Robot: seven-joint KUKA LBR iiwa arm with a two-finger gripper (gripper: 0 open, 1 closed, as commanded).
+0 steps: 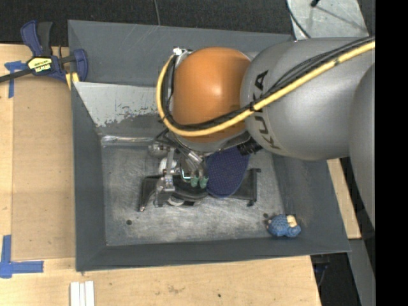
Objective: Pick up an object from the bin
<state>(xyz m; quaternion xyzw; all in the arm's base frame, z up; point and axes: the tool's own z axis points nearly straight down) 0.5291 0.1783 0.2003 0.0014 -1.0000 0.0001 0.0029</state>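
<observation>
My gripper (180, 176) hangs low over the middle of the bin floor, partly hidden under the arm's orange cover. Just to its right lies a dark blue oval thing (226, 173), flat on the floor and touching or nearly touching the gripper. A black bar-shaped piece (252, 187) sits against the right side of that oval. To the gripper's lower left lies a black angular thing (149, 190); I cannot tell whether the gripper touches it.
A small blue toy figure with a yellow part (282, 225) lies alone near the bin's front right corner. The arm and its cover hide the back middle of the bin. Bare floor shows at the left and along the front.
</observation>
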